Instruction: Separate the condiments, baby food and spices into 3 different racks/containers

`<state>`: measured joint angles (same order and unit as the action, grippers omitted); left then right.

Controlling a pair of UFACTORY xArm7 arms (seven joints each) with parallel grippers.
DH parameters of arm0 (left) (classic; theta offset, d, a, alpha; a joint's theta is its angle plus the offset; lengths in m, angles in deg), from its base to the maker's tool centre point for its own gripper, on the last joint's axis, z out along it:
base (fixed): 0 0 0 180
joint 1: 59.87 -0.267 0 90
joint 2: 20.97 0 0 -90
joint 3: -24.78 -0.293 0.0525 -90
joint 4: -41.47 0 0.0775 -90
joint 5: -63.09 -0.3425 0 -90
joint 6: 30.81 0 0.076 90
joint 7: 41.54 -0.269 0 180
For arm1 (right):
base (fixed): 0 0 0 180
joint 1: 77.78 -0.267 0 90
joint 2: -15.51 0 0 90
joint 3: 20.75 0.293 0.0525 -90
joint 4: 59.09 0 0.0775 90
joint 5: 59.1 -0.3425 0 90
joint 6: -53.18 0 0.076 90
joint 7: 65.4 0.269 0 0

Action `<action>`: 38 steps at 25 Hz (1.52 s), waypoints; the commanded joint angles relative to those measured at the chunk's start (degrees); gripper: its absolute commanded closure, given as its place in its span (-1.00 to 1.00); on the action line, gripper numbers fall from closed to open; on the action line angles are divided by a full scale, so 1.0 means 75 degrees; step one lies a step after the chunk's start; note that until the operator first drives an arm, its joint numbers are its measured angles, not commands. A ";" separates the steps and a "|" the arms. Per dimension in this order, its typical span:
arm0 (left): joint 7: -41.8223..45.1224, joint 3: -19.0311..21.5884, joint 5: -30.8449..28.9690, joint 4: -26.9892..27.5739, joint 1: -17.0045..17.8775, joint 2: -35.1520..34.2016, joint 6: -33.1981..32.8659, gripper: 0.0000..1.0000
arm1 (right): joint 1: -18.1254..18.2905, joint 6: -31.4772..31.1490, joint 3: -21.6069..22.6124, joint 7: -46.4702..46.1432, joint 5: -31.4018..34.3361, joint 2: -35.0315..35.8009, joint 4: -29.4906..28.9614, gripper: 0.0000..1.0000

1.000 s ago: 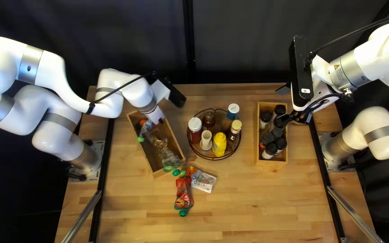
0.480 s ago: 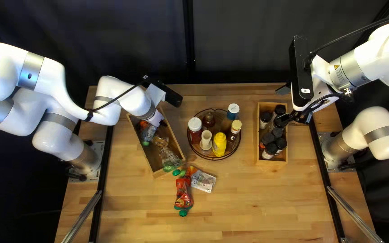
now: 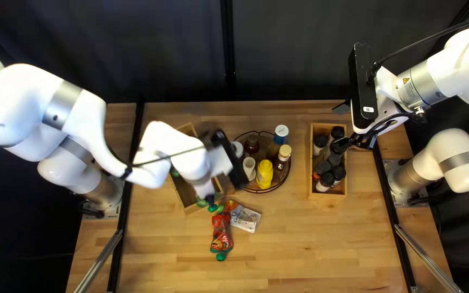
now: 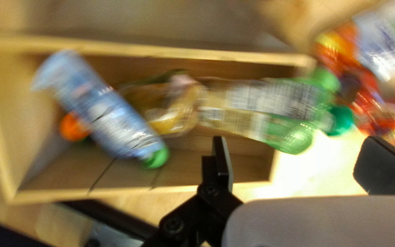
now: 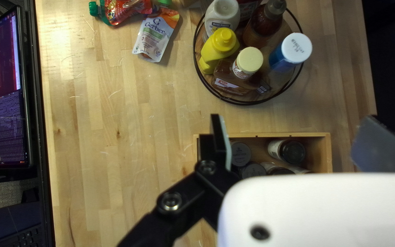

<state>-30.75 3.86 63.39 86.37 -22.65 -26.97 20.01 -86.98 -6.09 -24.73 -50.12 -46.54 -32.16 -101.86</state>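
The tabletop (image 3: 310, 249) carries three containers, and the sorting looks nearly finished. The larger wooden box (image 4: 138, 49) takes baby food, the round wire rack (image 5: 251, 103) condiments, the narrower wooden box (image 5: 261, 135) spices. My left gripper (image 4: 296, 138) is open and empty over the baby-food box's edge, near the loose pouches; my right gripper (image 5: 293, 118) is open and empty above the spice box. Condiment bottles, the yellow one (image 3: 265, 173) among them, stand together in the rack. A blue pouch (image 4: 101, 110), a yellowish one (image 4: 172, 110) and a green-ended one (image 4: 270, 110) lie boxed. Left to place are a red pouch (image 3: 221, 233), a pale pouch (image 3: 247, 218) and possibly another tangled between them. The dark-capped spice jars (image 3: 325, 180) seem done.
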 commanded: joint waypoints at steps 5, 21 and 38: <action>-0.4670 0.0328 0.1214 0.0664 0.0164 0.1401 -0.0640 -1.00 | 0.0000 0.0000 0.0000 0.0000 0.0000 0.0000 0.0000 -1.00; -0.6858 0.0760 0.0692 0.0554 0.0152 0.2744 -0.1860 -1.00 | 0.0000 0.0000 0.0000 0.0000 0.0000 0.0000 0.0000 -1.00; -0.7531 0.0930 0.0690 0.1236 0.0020 0.3038 -0.0964 1.00 | 0.0000 0.0000 0.0000 0.0000 0.0000 0.0000 0.0000 -1.00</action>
<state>-88.15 10.82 69.37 94.46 -23.17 -3.23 10.82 -86.98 -6.09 -24.73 -50.12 -46.54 -32.16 -101.86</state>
